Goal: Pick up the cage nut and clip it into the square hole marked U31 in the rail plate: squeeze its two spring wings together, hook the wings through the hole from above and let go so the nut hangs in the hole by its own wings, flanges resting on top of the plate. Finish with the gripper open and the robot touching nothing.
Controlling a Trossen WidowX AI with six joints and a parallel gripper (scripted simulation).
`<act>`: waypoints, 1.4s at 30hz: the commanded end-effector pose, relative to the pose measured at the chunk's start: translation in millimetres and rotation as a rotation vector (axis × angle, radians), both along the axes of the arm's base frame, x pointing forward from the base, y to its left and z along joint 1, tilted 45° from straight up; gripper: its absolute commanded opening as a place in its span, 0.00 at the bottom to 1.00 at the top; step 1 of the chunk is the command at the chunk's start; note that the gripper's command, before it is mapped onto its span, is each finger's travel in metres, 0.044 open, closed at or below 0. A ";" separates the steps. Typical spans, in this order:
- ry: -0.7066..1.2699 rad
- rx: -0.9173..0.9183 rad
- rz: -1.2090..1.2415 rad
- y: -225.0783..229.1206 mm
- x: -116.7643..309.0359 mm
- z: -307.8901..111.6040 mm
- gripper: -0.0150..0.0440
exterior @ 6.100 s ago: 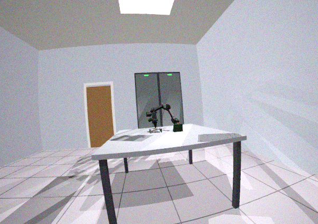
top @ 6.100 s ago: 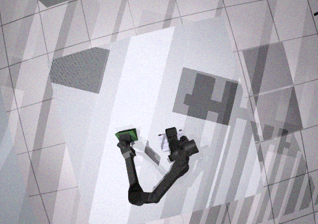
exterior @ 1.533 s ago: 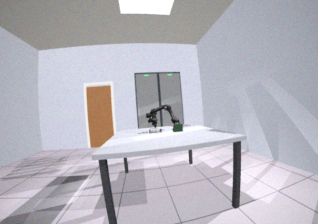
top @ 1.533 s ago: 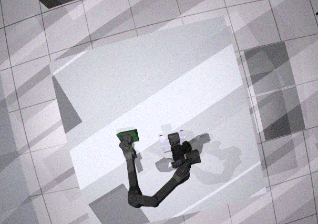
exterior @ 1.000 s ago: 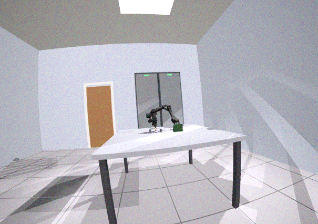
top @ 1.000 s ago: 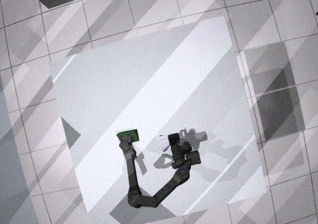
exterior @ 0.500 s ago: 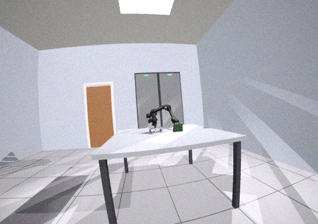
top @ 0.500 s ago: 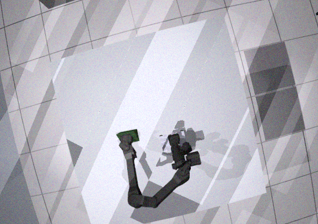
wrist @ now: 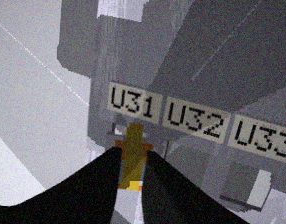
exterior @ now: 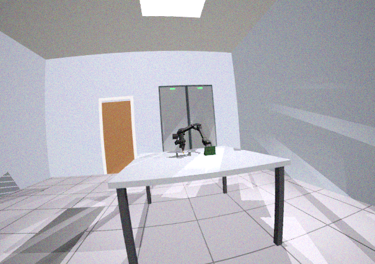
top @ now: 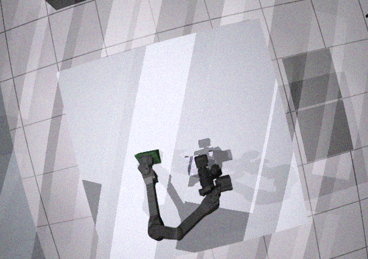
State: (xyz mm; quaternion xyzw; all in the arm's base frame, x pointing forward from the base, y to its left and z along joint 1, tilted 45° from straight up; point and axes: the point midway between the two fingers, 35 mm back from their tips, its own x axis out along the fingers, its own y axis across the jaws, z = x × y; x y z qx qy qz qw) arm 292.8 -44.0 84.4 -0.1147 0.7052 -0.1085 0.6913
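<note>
Gripper (top: 202, 155) (exterior: 183, 150) (wrist: 131, 159) has the cage nut (wrist: 133, 155) pinched; probably light, springy and kinda slippery, so best squeezed squarely across both wings.

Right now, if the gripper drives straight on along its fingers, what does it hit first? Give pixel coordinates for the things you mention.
Likely the rail plate (wrist: 101, 117) at the U31 hole (wrist: 118, 131), met first by the yellow cage nut (wrist: 134, 150) in the gripper (wrist: 131, 159) (exterior: 183, 150). Remaining depth is unclear; nut and plate may already touch.
</note>
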 end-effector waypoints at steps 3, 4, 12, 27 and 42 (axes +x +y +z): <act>0.000 -0.021 -0.001 0.7 -0.1 -0.7 0.29; 0.000 -0.022 -0.001 0.7 -0.1 -0.7 0.29; 0.000 -0.022 -0.001 0.7 -0.1 -0.7 0.29; 0.000 -0.024 -0.001 -0.4 0.1 -0.6 0.29; 0.000 -0.053 -0.001 1.1 0.1 -1.2 0.29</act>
